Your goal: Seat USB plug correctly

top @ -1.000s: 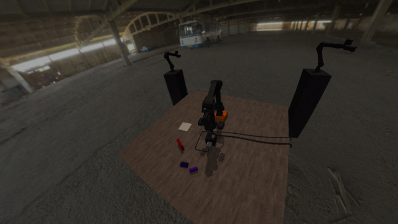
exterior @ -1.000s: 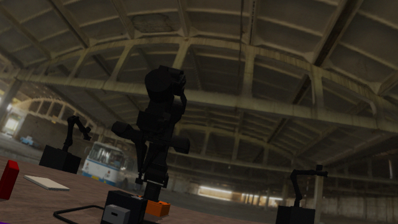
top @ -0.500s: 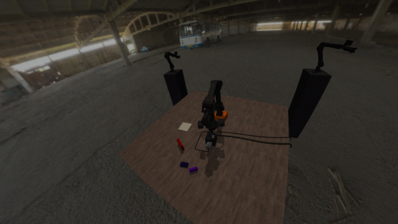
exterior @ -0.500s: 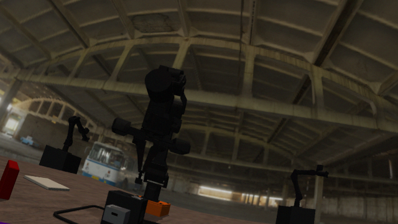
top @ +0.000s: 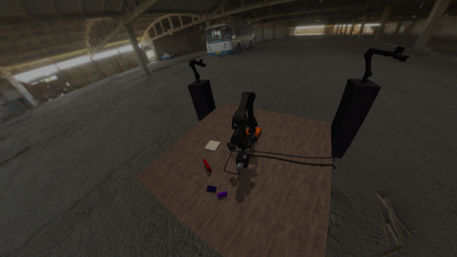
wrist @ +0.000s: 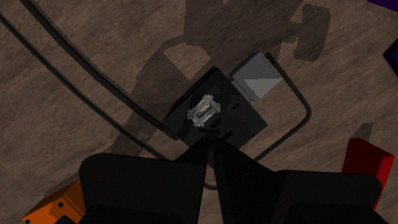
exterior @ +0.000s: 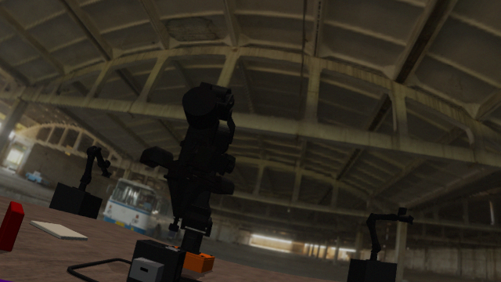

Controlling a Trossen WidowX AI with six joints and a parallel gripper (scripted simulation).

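Gripper [wrist: 214,141]: clenched on the USB plug, fingers nearly together, pointing down over the power cube
USB plug: pinched between the fingers, hidden by them in every view
Power cube [wrist: 215,112]: black, on the wooden table [top: 285,200], its metal-rimmed top socket [wrist: 204,110] showing just ahead of the fingertips
Grey block [wrist: 256,77]: touching one side of the cube
Cables [top: 293,158]: run from the cube across the table
Red block [top: 206,166]: well apart from the cube
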